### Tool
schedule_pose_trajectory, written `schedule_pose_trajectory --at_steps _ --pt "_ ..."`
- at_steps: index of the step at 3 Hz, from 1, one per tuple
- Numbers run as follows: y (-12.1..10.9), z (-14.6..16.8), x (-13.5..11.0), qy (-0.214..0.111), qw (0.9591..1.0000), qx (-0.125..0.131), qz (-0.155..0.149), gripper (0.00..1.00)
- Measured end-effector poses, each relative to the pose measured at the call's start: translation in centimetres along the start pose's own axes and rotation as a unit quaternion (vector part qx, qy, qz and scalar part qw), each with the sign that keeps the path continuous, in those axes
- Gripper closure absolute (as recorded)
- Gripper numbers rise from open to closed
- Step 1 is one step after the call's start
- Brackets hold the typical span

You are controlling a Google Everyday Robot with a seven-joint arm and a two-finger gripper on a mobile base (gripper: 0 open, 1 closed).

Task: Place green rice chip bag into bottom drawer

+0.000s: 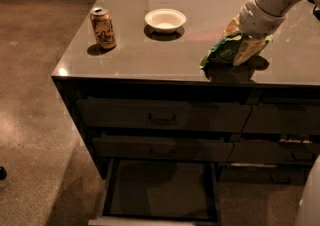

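Note:
The green rice chip bag [222, 51] is a crinkly light-green bag, tilted on its side on the right part of the dark countertop [150, 52], with its shadow under it. My gripper [240, 40] reaches in from the upper right and is closing on the bag's right end, one pale finger [248, 50] in front of it. The bottom drawer [160, 190] is pulled open below the cabinet front, to the lower left of the bag. Its dark flat inside holds nothing.
A gold can [103, 28] stands at the counter's left and a white bowl [165, 20] at the middle back. Two shut handled drawers [161, 118] sit above the open one. More drawers are at the right [290, 120]. Polished concrete floor lies at the left.

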State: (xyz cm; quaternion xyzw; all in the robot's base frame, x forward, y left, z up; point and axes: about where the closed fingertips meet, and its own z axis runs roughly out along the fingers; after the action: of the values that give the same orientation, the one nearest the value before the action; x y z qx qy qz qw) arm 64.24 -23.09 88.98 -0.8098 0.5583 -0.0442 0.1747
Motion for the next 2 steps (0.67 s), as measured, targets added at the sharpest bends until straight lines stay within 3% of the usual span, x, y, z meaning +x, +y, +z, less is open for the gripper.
schedule_pose_trajectory --at_steps 1,2 --pt "1.6 -1.6 0.4 -0.066 0.9967 0.005 0.048 0.85" --pt "2.2 -6.8 0.4 -0.153 0.9819 0.052 0.099 1.0"
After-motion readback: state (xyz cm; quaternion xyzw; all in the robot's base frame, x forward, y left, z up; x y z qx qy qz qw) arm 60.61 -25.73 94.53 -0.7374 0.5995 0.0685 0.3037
